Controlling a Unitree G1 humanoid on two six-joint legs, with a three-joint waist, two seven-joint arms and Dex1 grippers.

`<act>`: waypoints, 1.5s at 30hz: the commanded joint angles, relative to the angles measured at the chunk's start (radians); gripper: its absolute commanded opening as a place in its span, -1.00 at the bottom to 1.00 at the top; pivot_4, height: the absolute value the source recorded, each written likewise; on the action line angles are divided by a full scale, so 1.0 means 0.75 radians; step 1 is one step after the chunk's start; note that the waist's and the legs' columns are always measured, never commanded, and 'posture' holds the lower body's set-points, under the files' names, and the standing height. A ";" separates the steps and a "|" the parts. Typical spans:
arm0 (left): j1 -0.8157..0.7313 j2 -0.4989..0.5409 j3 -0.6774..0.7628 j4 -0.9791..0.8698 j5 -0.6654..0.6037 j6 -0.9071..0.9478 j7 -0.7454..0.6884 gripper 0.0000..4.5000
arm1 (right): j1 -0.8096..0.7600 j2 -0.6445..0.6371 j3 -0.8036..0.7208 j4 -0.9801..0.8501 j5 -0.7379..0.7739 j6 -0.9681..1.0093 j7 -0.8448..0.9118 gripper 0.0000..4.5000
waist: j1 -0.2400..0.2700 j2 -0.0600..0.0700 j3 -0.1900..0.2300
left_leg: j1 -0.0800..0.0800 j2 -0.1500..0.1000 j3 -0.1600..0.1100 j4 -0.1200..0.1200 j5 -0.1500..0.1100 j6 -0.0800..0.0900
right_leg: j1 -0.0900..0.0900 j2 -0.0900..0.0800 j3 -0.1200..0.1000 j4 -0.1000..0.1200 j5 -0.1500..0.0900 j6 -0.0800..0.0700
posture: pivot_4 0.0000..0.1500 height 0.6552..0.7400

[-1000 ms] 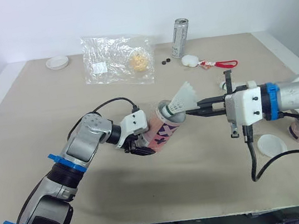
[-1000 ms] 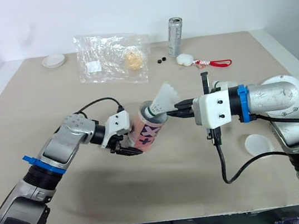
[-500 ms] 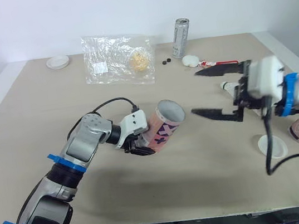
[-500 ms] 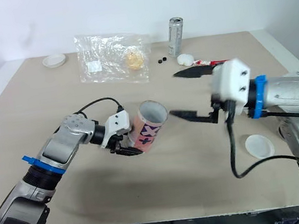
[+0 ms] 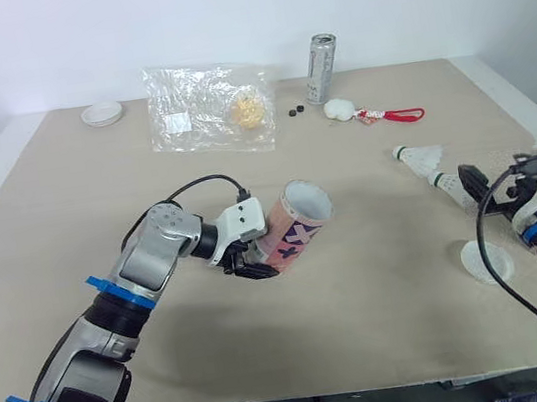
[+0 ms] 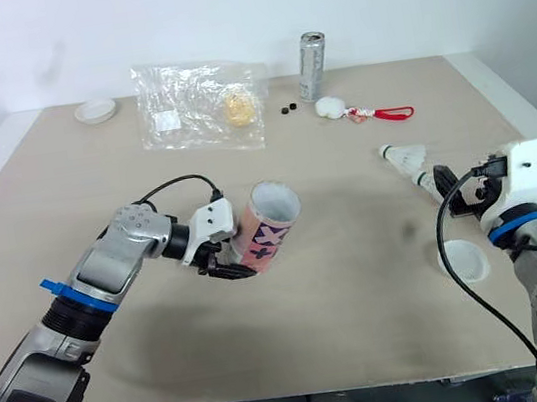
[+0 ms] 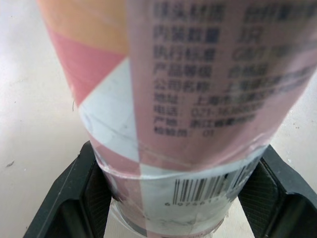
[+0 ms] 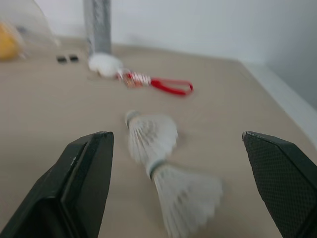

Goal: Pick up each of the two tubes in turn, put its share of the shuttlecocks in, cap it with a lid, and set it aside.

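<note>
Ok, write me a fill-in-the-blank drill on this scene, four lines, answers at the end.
The left pincer is ____ on the pink tube.
The right pincer stands ____ with nothing between its fingers.
____ shuttlecocks lie in front of the right pincer.
The nearer white lid on the table lies beside the robot's ____ arm.
Missing words: shut; open; two; right.

Clear plastic bag (image 5: 209, 109), silver can (image 5: 322, 69), red lanyard (image 5: 392, 116), small black pieces (image 5: 293, 111)
</note>
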 commanded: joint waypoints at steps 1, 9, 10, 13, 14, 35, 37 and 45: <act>0.004 -0.005 -0.006 -0.042 -0.002 -0.006 0.001 0.31 | -0.005 0.019 0.012 0.044 0.000 -0.033 0.017 0.97 | 0.000 0.000 0.000 | 0.000 0.000 0.000 0.000 0.000 0.000 | 0.000 0.000 0.000 0.000 0.000 0.000 | 1.00 1.00; 0.038 0.010 0.001 -0.091 -0.007 0.018 0.016 0.31 | -0.024 0.021 0.059 0.178 0.002 -0.060 0.091 0.97 | 0.000 0.000 0.000 | 0.000 0.000 0.000 0.000 0.000 0.000 | 0.000 0.000 0.000 0.000 -0.001 0.000 | 1.00 1.00; 0.041 0.011 0.002 -0.095 -0.007 0.021 0.017 0.31 | -0.027 0.020 0.062 0.191 -0.004 -0.066 0.093 0.97 | 0.000 0.000 0.000 | 0.000 0.000 0.000 0.000 0.000 0.000 | 0.000 0.000 0.000 0.000 -0.001 0.000 | 1.00 1.00; 0.048 0.017 0.006 -0.104 -0.008 0.029 0.026 0.31 | -0.053 0.016 0.088 0.255 -0.017 -0.087 0.115 0.97 | -0.001 0.000 0.000 | 0.000 0.000 0.000 0.000 0.000 0.000 | 0.000 0.000 0.000 0.000 -0.001 0.000 | 1.00 1.00; 0.049 0.018 0.007 -0.105 -0.009 0.030 0.030 0.31 | -0.067 0.015 0.102 0.280 -0.021 -0.098 0.124 0.97 | -0.001 0.000 0.000 | 0.000 0.000 0.000 0.000 0.000 0.000 | 0.000 0.000 0.000 0.000 0.000 0.000 | 1.00 1.00; 0.067 0.027 0.009 -0.135 -0.026 0.069 0.058 0.31 | -0.272 -0.014 0.150 0.644 -0.115 -0.256 0.170 0.49 | -0.002 0.000 0.000 | 0.000 0.000 0.000 0.000 0.000 0.000 | 0.000 0.000 0.000 0.000 0.000 0.000 | 1.00 1.00; 0.067 0.027 0.009 -0.136 -0.027 0.070 0.060 0.31 | -0.277 -0.016 0.154 0.659 -0.121 -0.271 0.175 0.05 | -0.002 0.000 0.000 | 0.000 0.000 0.000 0.000 0.000 0.000 | 0.000 0.000 0.000 0.000 0.000 0.000 | 1.00 1.00; 0.055 0.019 0.005 -0.118 -0.026 0.062 0.061 0.31 | -0.290 -0.014 0.156 0.673 -0.128 -0.302 0.180 -0.95 | -0.003 0.000 0.000 | 0.000 0.000 0.000 0.000 0.000 0.000 | 0.000 0.000 0.000 0.000 0.000 0.000 | 1.00 1.00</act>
